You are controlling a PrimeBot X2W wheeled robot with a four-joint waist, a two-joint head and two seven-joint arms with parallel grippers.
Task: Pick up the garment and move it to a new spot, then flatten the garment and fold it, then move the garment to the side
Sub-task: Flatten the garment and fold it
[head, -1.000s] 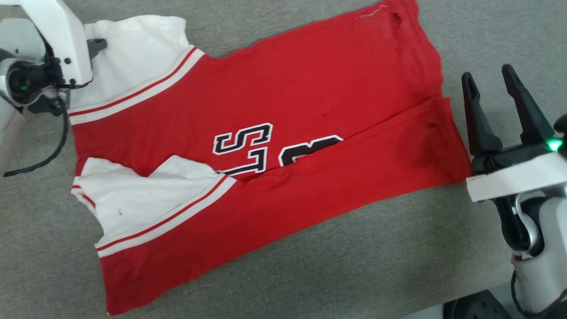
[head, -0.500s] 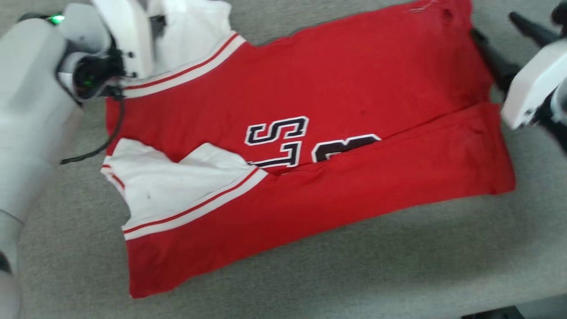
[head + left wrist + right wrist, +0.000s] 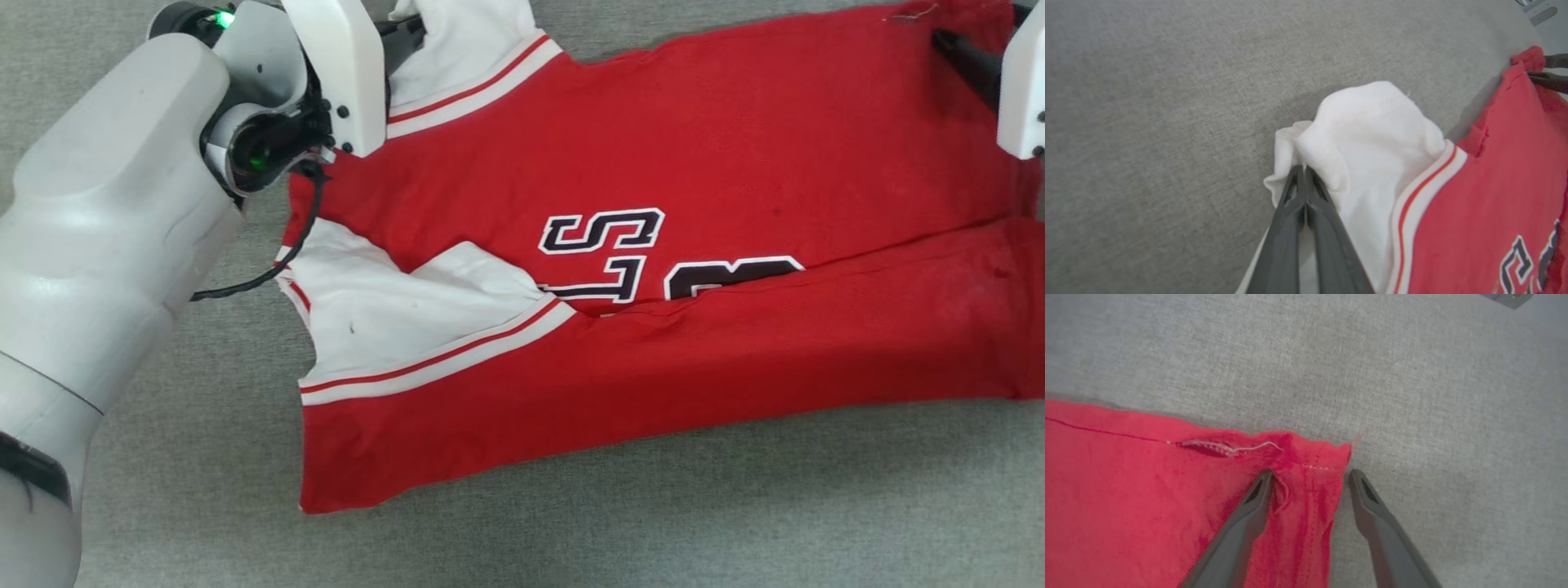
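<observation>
The red jersey T-shirt (image 3: 694,163) lies spread on the grey cloth surface, its near long side folded over the chest lettering (image 3: 604,253), one white sleeve (image 3: 384,318) lying on top. My left gripper (image 3: 1303,170) is shut on the far white sleeve (image 3: 1372,134), which bunches up around the fingertips; its white housing (image 3: 339,73) shows at the top left. My right gripper (image 3: 1309,477) stands open astride the far hem corner (image 3: 1310,457), one finger (image 3: 1241,526) on the red fabric, the other finger (image 3: 1380,522) over bare surface just off the edge.
Grey woven surface (image 3: 653,523) runs around the shirt on all visible sides. My pale left forearm (image 3: 90,245) covers the left side of the head view. A loose white thread (image 3: 1229,448) lies along the hem by a small tear.
The head camera has swung, sliding the shirt rightward in the picture. My right gripper has moved from beside the near hem to the far hem corner. My left gripper stays at the far sleeve.
</observation>
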